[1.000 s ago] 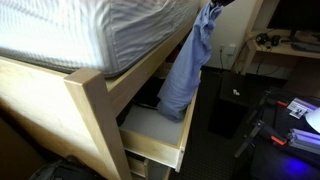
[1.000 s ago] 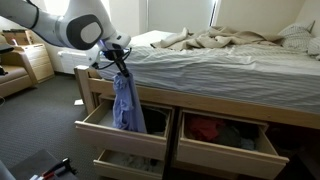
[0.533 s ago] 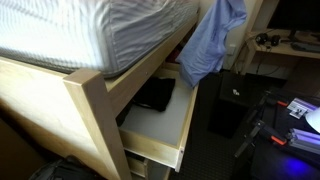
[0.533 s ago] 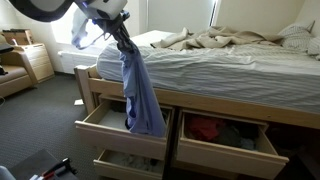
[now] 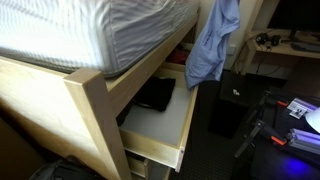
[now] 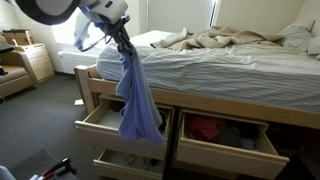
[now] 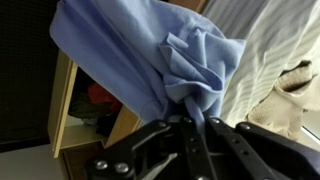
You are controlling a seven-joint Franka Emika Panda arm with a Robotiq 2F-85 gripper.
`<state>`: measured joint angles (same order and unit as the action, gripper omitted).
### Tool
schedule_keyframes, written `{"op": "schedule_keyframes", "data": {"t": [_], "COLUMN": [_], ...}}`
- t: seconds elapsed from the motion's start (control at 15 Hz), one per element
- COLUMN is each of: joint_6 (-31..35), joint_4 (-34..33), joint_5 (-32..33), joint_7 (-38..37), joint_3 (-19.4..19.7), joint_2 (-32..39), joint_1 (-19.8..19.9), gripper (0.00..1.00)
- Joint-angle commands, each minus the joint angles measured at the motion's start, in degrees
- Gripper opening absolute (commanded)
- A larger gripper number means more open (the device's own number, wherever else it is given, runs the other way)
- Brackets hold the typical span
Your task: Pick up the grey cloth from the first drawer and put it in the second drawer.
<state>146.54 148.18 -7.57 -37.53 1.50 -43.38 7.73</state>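
Bedroom carpet and a small wooden dresser (image 6: pixel 33 62) took up the left of an exterior view, with the arm (image 6: pixel 50 8) reaching in from the top corner. Next to it the gripper (image 6: pixel 123 44) hung high beside the bed (image 6: pixel 230 70), clenched on the top of the blue cloth (image 6: pixel 138 105). The wrist view showed the fingers (image 7: pixel 190 128) pinching a gathered fold of it (image 7: pixel 140 50). The cloth, more blue than grey, dangled free in the air above the open upper drawer (image 6: pixel 100 135) and seemed to touch nothing else. In an exterior view that drawer (image 5: pixel 165 125) showed a bare floor and one dark flat object (image 5: pixel 155 95), while the cloth (image 5: pixel 213 45) hung off to its far side. Under it the lower drawer (image 6: pixel 125 168) stood partly pulled out, and farther right a right-hand drawer (image 6: pixel 220 160) held a red thing (image 6: pixel 205 128). So the pickup looked done. Carrying, lowering into the second drawer and letting go were left, and which drawer counted as second could not be told.
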Motion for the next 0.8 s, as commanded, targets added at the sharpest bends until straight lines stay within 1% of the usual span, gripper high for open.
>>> {"op": "schedule_keyframes", "data": {"t": [0.0, 0.13, 0.27, 0.33, 0.53, 0.73], "joint_6": [-1.6, -4.5, -7.0, -7.7, -8.0, -7.5], "joint_4": [-11.4, -17.0, -24.2, -27.9, -38.6, -47.9], "joint_5": [-3.2, -3.4, -2.8, -2.0, -1.6, 0.8], "joint_7": [-4.3, -8.1, -12.5, -15.2, -23.0, -33.8], "joint_3": [0.2, 1.0, 1.7, 2.5, 3.0, 2.5], "joint_2": [6.0, 6.6, 9.2, 10.9, 16.9, 22.5], "joint_1": [5.1, 7.7, 10.5, 11.1, 14.2, 16.5], "gripper": [0.02, 0.02, 0.02, 0.02, 0.02, 0.02]}}
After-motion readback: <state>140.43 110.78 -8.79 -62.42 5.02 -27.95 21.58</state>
